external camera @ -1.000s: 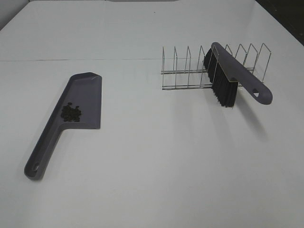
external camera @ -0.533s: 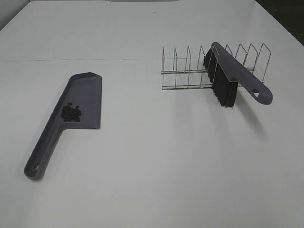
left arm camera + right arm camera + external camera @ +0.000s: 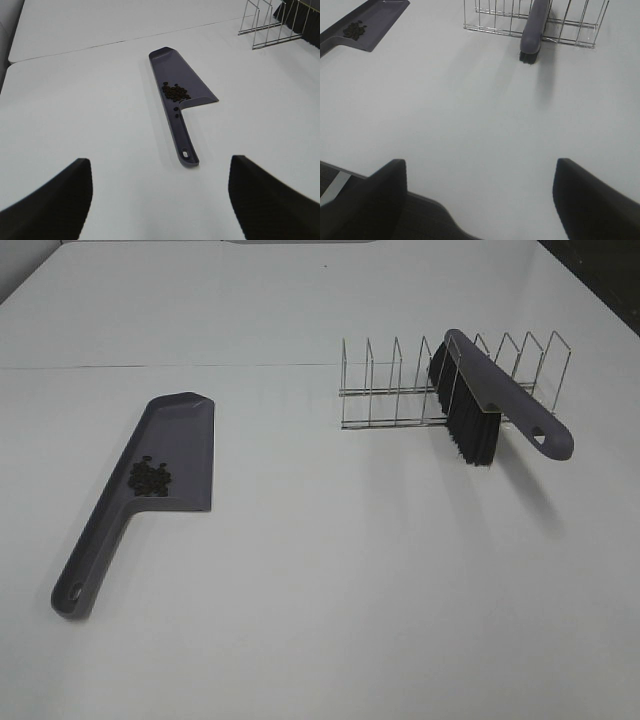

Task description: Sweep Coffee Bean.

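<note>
Two pincers, left (image 3: 160, 200) and right (image 3: 480, 200), apart, wrist-views only | coffee bean (image 3: 150, 477) in dustpan (image 3: 185, 430)

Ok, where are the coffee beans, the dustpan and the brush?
coffee beans (image 3: 150, 477), high camera view, middle of the pile
dustpan (image 3: 185, 430), high camera view, bare floor of the pan
brush (image 3: 500, 390), high camera view, purple back
</note>
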